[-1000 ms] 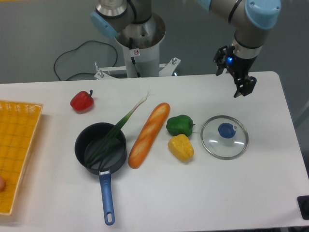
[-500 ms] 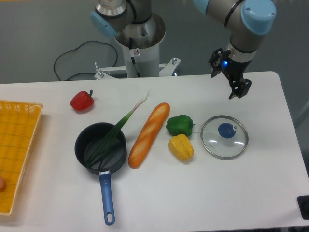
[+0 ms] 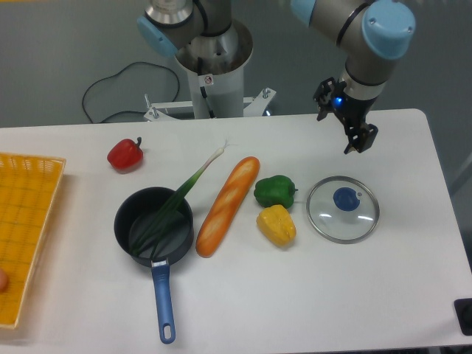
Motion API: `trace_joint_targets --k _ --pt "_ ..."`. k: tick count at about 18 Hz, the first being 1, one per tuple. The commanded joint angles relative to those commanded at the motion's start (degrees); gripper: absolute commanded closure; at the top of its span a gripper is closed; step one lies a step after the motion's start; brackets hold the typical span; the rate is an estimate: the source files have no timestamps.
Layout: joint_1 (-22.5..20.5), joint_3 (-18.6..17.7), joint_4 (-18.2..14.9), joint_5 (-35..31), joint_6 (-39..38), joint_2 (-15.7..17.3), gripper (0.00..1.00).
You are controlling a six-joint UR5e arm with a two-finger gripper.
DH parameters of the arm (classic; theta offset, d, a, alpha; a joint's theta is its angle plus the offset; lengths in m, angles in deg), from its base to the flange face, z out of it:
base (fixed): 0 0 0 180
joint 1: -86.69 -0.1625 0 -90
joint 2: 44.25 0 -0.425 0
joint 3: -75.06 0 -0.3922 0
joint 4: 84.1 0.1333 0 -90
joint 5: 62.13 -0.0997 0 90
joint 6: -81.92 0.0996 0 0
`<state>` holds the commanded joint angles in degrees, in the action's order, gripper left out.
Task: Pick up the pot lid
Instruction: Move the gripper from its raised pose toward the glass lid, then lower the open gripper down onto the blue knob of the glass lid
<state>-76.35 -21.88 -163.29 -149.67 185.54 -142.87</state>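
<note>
The pan (image 3: pixel 127 221) held a leek's (image 3: pixel 166 210) green leaves, its pale end jutting past the rim; the crate (image 3: pixel 29 221) held something orange (image 3: pixel 3 279). The lid (image 3: pixel 333 231) lay on the surface (image 3: pixel 369 295), the tool (image 3: pixel 336 133) wide open, gripping nothing.

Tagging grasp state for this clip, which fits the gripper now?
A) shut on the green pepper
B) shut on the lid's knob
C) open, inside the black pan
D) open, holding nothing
D: the gripper has its fingers spread with nothing between them, and the lid lies on the table.
</note>
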Motion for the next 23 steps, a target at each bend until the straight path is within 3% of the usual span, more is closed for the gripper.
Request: trace_joint_targets --k 6,10,16,23 --pt "1.0 -0.1 0.2 -0.1 -1.5 -0.8 0.0" --pt "5.0 -0.1 5.4 -0.4 -8.2 -2.7 0.0" --pt "6.5 0.2 6.6 -0.4 -10.7 -4.6 0.0" --pt "11.3 0.3 12.6 -2.1 -16.9 -8.8 0.0"
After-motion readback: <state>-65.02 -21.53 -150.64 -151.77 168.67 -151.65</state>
